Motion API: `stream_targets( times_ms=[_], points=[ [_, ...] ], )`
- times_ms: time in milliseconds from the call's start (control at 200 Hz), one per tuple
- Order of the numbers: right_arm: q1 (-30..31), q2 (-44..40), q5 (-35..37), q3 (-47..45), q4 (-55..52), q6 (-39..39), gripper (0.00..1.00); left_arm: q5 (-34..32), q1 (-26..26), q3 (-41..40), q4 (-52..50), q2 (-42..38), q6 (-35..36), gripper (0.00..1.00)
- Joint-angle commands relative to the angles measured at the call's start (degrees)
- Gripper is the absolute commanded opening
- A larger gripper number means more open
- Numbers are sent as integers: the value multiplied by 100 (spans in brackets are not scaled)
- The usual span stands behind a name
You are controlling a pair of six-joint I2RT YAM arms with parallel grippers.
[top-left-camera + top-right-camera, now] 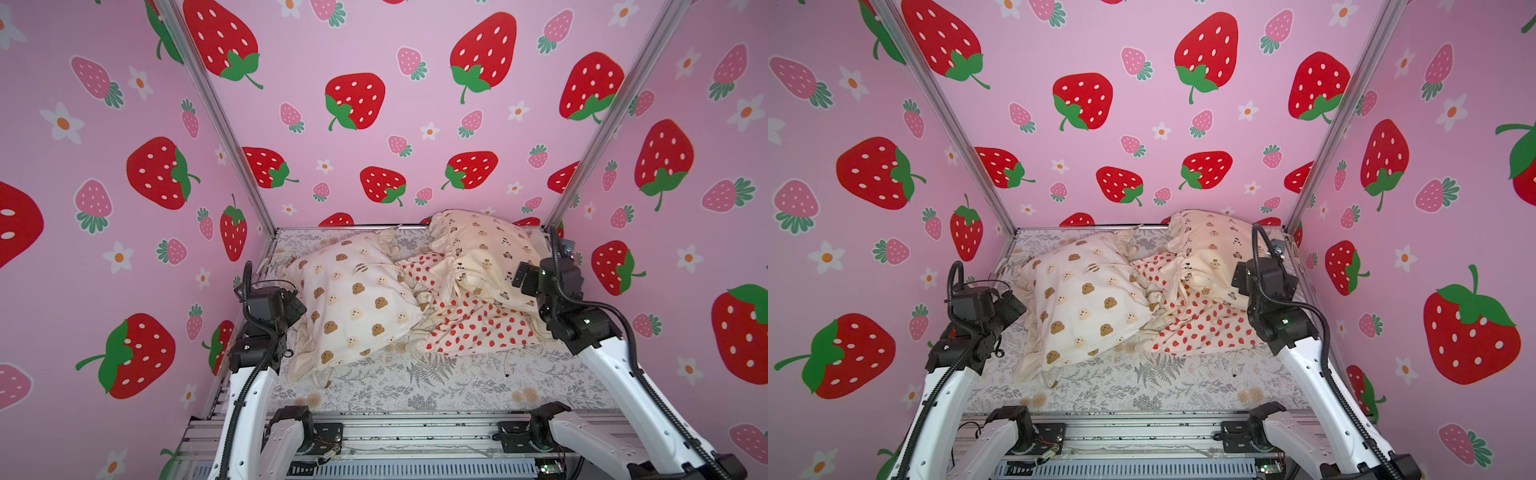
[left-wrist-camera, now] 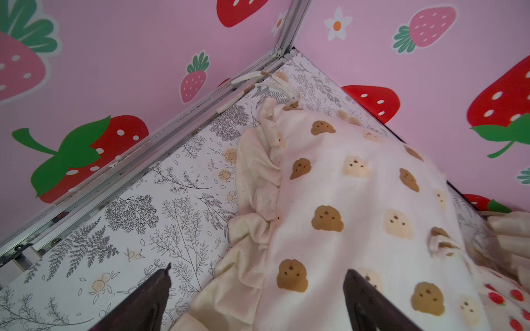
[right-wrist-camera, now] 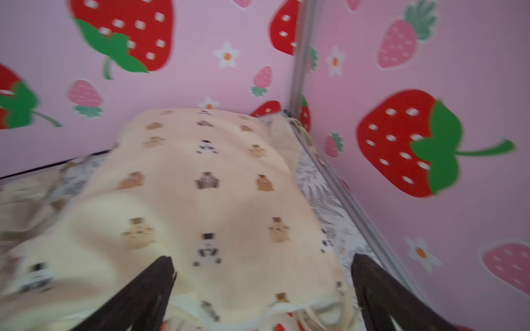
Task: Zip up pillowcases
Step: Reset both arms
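Observation:
Three pillowcases lie heaped on the sheet in both top views. The white one with brown bear blobs is on the left. The cream one with tiny bears and pandas rests at the back right, partly over the strawberry one. My left gripper is open above the frilly edge of the bear-blob pillowcase, holding nothing. My right gripper is open over the near edge of the panda pillowcase, also empty. No zipper shows.
A grey fern-print sheet covers the table. Pink strawberry walls close in the left, back and right, with metal posts at the corners. A metal rail runs along the front. Loose cream ties hang by the right gripper.

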Motion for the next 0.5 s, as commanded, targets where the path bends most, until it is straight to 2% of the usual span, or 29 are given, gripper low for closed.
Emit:
stream_targets(
  times_ms=[0, 95, 205, 325, 370, 495],
  points=[
    [-613, -55, 564, -998, 721, -205, 100, -1072, -399, -712, 1724, -71, 763, 96],
    [-1023, 213, 525, -1643, 1408, -333, 100, -1468, -790, -1328, 2796, 34, 1212, 97],
    [-1268, 785, 372, -2321, 2737, -766, 100, -1851, -1302, -2068, 4395, 390, 2005, 100],
    [-1596, 1608, -470, -2739, 4151, -1026, 100, -1592, -1422, -2658, 6055, 930, 2417, 99],
    [-1672, 1864, -700, -2497, 3965, -1078, 100, -1364, -1422, -2803, 6656, 1230, 2550, 99],
    [-1840, 2422, -1933, -2468, 5103, -1758, 100, -1229, -1429, -2809, 7336, 1978, 2790, 99]
  ],
)
